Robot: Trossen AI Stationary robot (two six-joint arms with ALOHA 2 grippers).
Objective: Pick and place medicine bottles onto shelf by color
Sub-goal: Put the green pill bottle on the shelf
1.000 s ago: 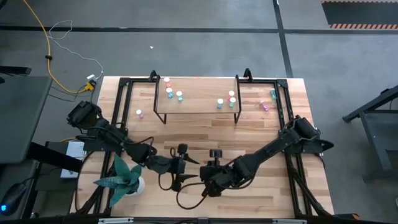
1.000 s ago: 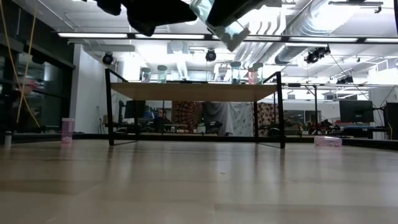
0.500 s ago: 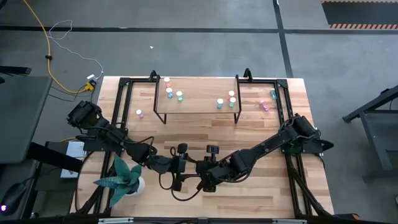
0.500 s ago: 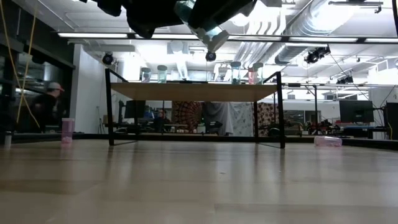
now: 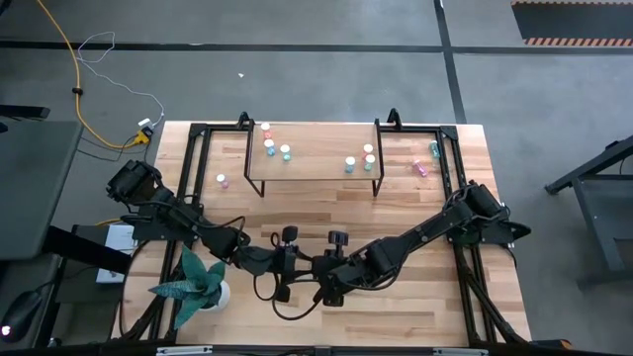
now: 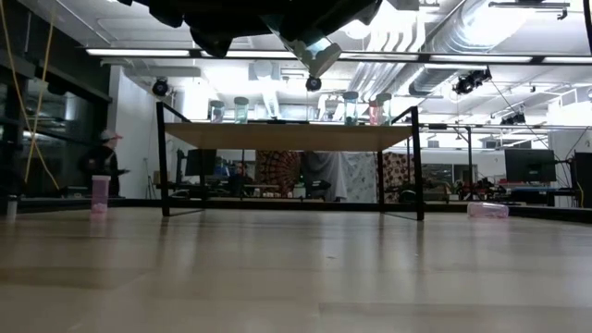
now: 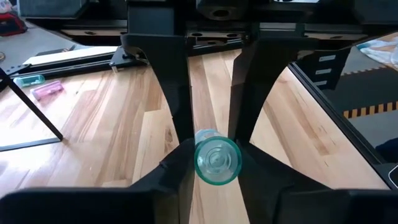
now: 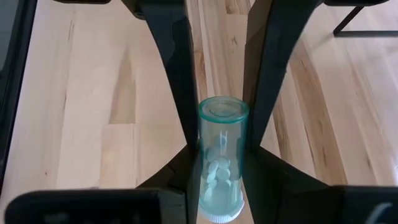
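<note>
A teal medicine bottle point(image 8: 222, 155) with a white cap is held above the table's near middle and shows in the low view point(image 6: 312, 48). My right gripper point(image 8: 221, 152) is shut on it. My left gripper point(image 5: 287, 267) faces it tip to tip from the left, and its wrist view looks at the bottle's round base point(image 7: 217, 160). The shelf point(image 5: 312, 158) stands on thin black legs at the far side, with several bottles point(image 5: 277, 146) upright on top. A pink bottle point(image 5: 222, 180) stands on the table left of it; two more point(image 5: 427, 160) are to its right. My right gripper pinches the teal bottle's clear body point(image 8: 217, 134) between its two fingers, which lie along the bottle. The white cap end point(image 8: 219, 216) points back toward the wrist and the base point(image 8: 222, 109) points away toward the left gripper. The bottle is lifted clear of the table.
A white pot with a green plant point(image 5: 203, 282) stands at the near left, close under my left arm. Black frame rails point(image 5: 188, 188) run along both table sides. Bare wood point(image 5: 316, 213) lies between the grippers and the shelf. A person point(image 6: 104, 162) walks in the room behind.
My right gripper has carried the teal bottle a short way toward the table's left, up to the left gripper, then held still. The bottle has stayed lifted clear throughout.
</note>
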